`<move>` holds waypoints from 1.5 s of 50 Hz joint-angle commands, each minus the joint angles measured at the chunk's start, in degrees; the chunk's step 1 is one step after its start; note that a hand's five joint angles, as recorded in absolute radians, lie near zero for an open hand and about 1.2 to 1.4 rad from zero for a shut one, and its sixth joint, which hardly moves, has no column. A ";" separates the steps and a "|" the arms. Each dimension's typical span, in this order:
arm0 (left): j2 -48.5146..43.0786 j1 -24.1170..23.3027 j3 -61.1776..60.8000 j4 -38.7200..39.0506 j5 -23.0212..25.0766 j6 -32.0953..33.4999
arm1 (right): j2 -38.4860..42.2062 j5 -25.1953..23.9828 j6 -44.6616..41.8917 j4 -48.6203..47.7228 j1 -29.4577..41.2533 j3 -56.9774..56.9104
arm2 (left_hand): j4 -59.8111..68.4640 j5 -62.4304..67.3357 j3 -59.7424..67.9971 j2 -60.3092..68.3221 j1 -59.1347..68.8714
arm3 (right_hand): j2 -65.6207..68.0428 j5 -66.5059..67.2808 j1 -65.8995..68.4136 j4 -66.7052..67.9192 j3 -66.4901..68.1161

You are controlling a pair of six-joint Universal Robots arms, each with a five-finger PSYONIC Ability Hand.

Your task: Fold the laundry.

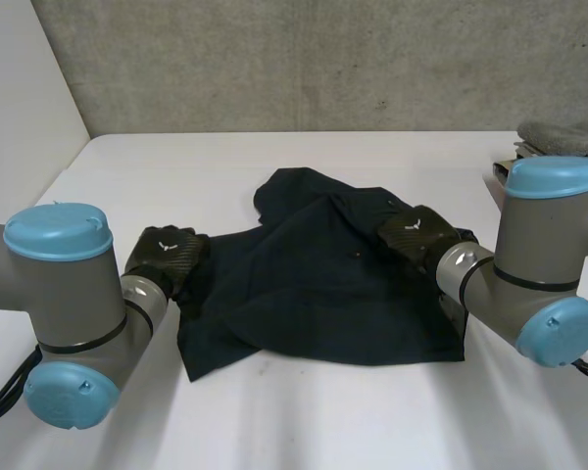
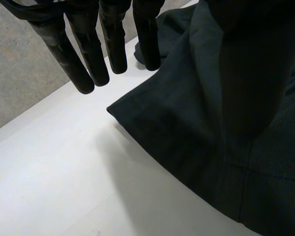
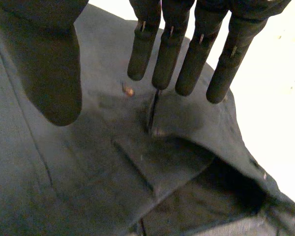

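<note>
A dark navy garment (image 1: 323,284) lies crumpled in the middle of the white table (image 1: 176,166). My left hand (image 1: 167,255) is at the garment's left edge. In its wrist view its fingers (image 2: 78,54) hang straight over bare table just beside the cloth's hem (image 2: 152,123), while the thumb stands over the cloth; nothing is gripped. My right hand (image 1: 416,235) is over the garment's right part. Its fingers (image 3: 187,54) are straight and its thumb (image 3: 54,73) stands apart, above a seam and a flat pocket (image 3: 152,162), holding nothing.
A grey folded cloth (image 1: 563,137) lies on a stack at the table's far right edge, behind my right arm. A grey wall runs along the back. Bare table lies in front of the garment and to its left.
</note>
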 commanded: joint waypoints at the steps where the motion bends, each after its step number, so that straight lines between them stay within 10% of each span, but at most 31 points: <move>1: 0.44 0.22 -0.33 -0.03 0.20 -0.18 | 4.02 1.10 -1.33 -1.37 -0.24 -0.30 | 1.14 1.43 -0.08 0.77 -0.17 | -1.33 0.51 -1.54 -0.76 -1.16; 5: 0.26 0.04 -0.33 -0.12 0.29 -0.35 | 5.78 0.92 -1.42 -2.78 0.02 -0.48 | 1.14 1.43 -0.08 0.77 -0.17 | 1.19 3.03 0.98 1.76 1.36; 9: 0.26 -0.05 -0.51 -0.12 0.20 -0.44 | 5.09 0.66 -0.98 -3.57 0.11 -0.22 | 1.14 1.43 -0.08 0.77 -0.17 | 42.59 44.43 42.38 43.16 42.76; 29: -4.66 -0.66 3.18 -1.08 5.03 -0.70 | -18.12 -2.68 7.19 1.61 2.31 5.67 | -9.96 -9.67 -11.19 -10.33 -11.28 | 42.77 44.61 42.55 43.33 42.93; 37: -7.91 -3.03 6.34 -6.97 7.15 -2.11 | -24.54 -2.42 6.67 3.20 2.75 7.87 | 11.35 11.64 10.13 10.98 10.04 | 42.77 44.61 42.55 43.33 42.93; 40: -7.30 -2.95 7.22 -8.55 6.79 -2.55 | -25.24 -2.33 6.49 2.67 2.57 8.57 | 54.32 54.61 53.10 53.95 53.00 | 42.77 44.61 42.55 43.33 42.93; 54: -1.32 -1.45 8.97 -3.82 6.35 -3.43 | -15.41 -2.33 -1.86 4.43 -1.12 4.28 | 55.96 56.25 54.74 55.59 54.64 | 42.77 44.61 42.55 43.33 42.93; 67: -6.77 -0.31 39.63 24.54 1.18 -2.81 | -4.50 10.67 5.95 -32.68 0.02 -26.39 | 55.96 56.25 54.74 55.59 54.64 | 42.77 44.61 42.55 43.33 42.93; 75: -3.70 -0.66 40.28 25.29 3.53 -6.59 | -5.29 8.31 9.48 -43.39 1.43 -28.52 | 55.96 56.25 54.74 55.59 54.64 | 42.77 44.61 42.55 43.33 42.93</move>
